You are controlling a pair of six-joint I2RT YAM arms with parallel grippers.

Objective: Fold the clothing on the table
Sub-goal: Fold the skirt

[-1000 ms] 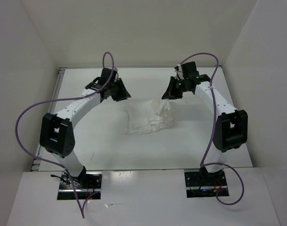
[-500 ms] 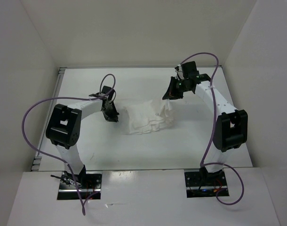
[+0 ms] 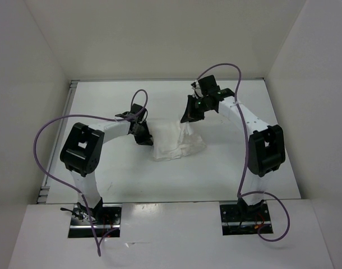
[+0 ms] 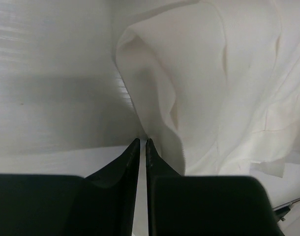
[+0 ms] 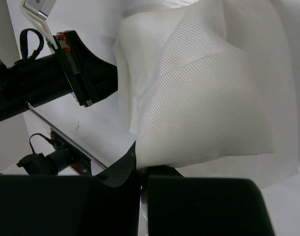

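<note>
Three plain white walls enclosed the scene: a left wall (image 3: 31, 84), a far wall (image 3: 171, 39) and a right wall (image 3: 319, 101). A narrow metal strip (image 3: 58, 147) ran near-to-far at the foot of the left wall. A white panel (image 3: 171, 235) spanned the near side, with two rectangular cut-outs (image 3: 112, 223).

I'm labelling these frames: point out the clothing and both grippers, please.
clothing (image 3: 176, 144): top view, middle of the part lying flat.
left gripper (image 4: 142, 141): left wrist view, between the fingertips.
right gripper (image 5: 140, 160): right wrist view, between the fingertips.
</note>
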